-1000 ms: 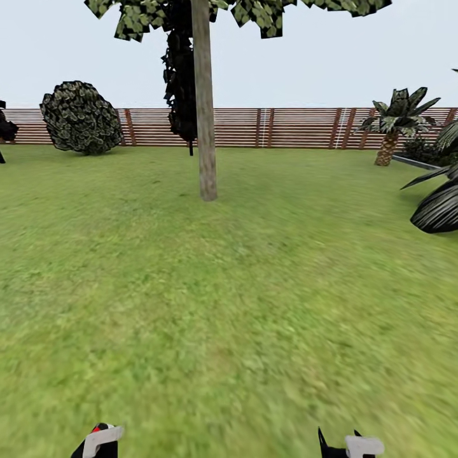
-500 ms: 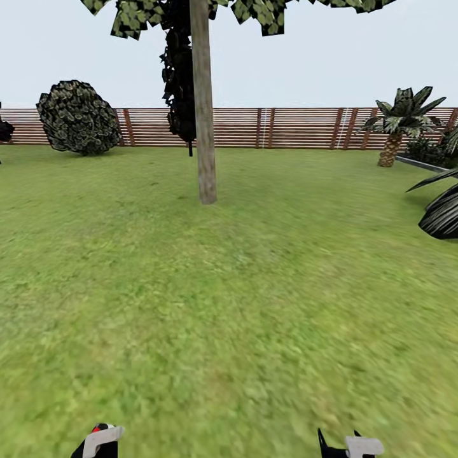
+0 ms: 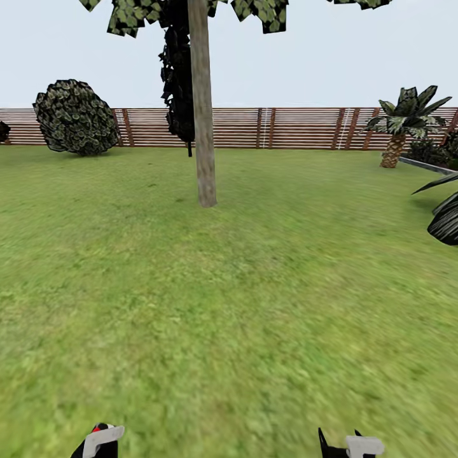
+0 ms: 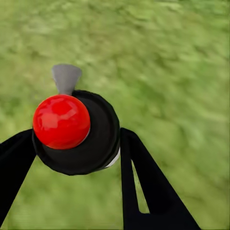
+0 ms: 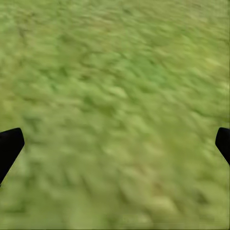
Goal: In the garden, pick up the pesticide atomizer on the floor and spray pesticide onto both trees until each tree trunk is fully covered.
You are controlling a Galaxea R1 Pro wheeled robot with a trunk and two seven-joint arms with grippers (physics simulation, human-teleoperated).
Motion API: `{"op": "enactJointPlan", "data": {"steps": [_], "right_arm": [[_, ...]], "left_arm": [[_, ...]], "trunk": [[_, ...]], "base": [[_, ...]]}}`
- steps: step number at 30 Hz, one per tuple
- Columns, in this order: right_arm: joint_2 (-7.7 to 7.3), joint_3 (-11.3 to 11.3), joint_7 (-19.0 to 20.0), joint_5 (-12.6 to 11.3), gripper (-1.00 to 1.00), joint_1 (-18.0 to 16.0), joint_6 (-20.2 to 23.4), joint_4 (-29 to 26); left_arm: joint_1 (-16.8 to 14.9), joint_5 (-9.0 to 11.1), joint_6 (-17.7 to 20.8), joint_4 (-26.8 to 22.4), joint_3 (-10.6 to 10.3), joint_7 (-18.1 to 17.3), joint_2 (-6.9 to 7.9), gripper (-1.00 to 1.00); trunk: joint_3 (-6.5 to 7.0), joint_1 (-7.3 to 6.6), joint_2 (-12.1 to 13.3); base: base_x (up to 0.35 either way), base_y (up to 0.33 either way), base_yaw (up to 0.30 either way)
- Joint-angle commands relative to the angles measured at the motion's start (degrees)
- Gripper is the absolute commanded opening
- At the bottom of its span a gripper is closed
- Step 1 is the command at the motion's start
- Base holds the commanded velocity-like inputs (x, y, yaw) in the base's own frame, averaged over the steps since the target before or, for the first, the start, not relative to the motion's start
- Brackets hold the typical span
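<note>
Head view: a tree (image 3: 202, 102) stands in the upper middle of the frame, its pale tree trunk (image 3: 203, 127) rising from the grass (image 3: 229, 286) well ahead of both arms. Behind it runs the slatted fence (image 3: 286, 127), with a round bush (image 3: 76, 117) at upper left and a small palm (image 3: 401, 121) at upper right. At the bottom edge, the left gripper (image 3: 98, 441) sits at lower left with a speck of red on it, and the right gripper (image 3: 350, 445) at lower right.

Left wrist view: the left gripper (image 4: 76, 143) is clenched around the pesticide atomizer (image 4: 76, 132), a black round body with a red knob and a grey nozzle, its black fingers (image 4: 143, 182) pressed against both sides, over grass.

Right wrist view: the right gripper (image 5: 115, 143) is spread wide, fingertips (image 5: 9, 143) at the frame's side edges, nothing between them but grass.
</note>
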Motion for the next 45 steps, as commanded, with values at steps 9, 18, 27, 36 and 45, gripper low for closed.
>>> {"op": "enactJointPlan", "data": {"steps": [9,18,27,36,45], "right_arm": [[0.02,0.01,0.05,0.00,1.00,-0.02,0.00,0.05],[0.01,0.02,-0.03,0.00,1.00,-0.03,0.00,0.05],[0.03,0.03,-0.03,0.00,1.00,0.00,0.00,0.01],[0.01,0.03,-0.03,0.00,1.00,-0.01,0.00,-0.04],[0.05,0.03,-0.03,0.00,1.00,0.00,0.00,0.00]], "left_arm": [[0.01,0.00,-0.01,-0.01,0.00,0.00,0.00,-1.00],[-0.01,0.00,0.00,-0.01,0.00,0.00,0.00,-1.00],[0.01,0.00,0.00,-0.01,0.00,0.00,0.00,-1.00],[0.01,0.00,-0.03,-0.01,0.00,0.00,0.00,-1.00],[0.00,0.00,-0.04,-0.01,0.00,0.00,0.00,-1.00]], "trunk": [[-0.69,0.00,0.00],[-1.05,0.00,0.00],[-1.06,0.00,0.00],[-1.09,0.00,0.00],[-1.12,0.00,0.00]], "base": [[0.338,0.000,0.000],[0.338,0.000,0.000],[0.338,0.000,0.006],[0.338,0.000,0.081],[0.338,0.000,0.002]]}}
